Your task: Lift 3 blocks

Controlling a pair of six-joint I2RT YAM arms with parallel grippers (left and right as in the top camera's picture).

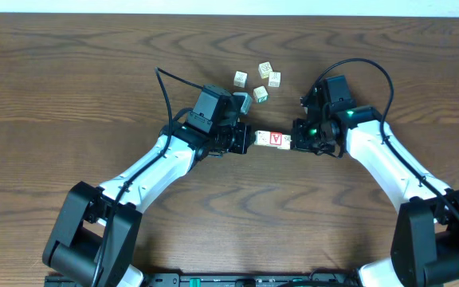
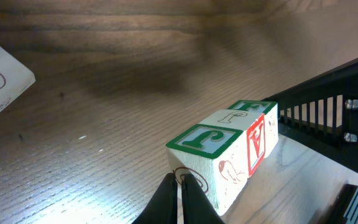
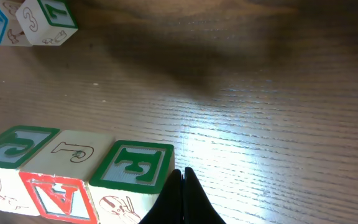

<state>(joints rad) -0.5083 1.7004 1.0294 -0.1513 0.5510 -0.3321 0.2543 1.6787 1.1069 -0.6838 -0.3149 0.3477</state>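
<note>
At wrists — blocks (image 2: pixel 227 151) green-faced; overhead, red (middle).

The 3 blocks (image 1: pixel 273 139) form 1 straight row, face to face and touching, just right of centre in the overhead view. The middle cube (image 3: pixel 70 151) is pale, with an outlined letter on top and a red-framed side face bearing a red A. The 2 end cubes (image 2: pixel 205 139) are pale, each with a green-framed letter on top and brownish drawings on the side. All 3 line up squarely.
</note>
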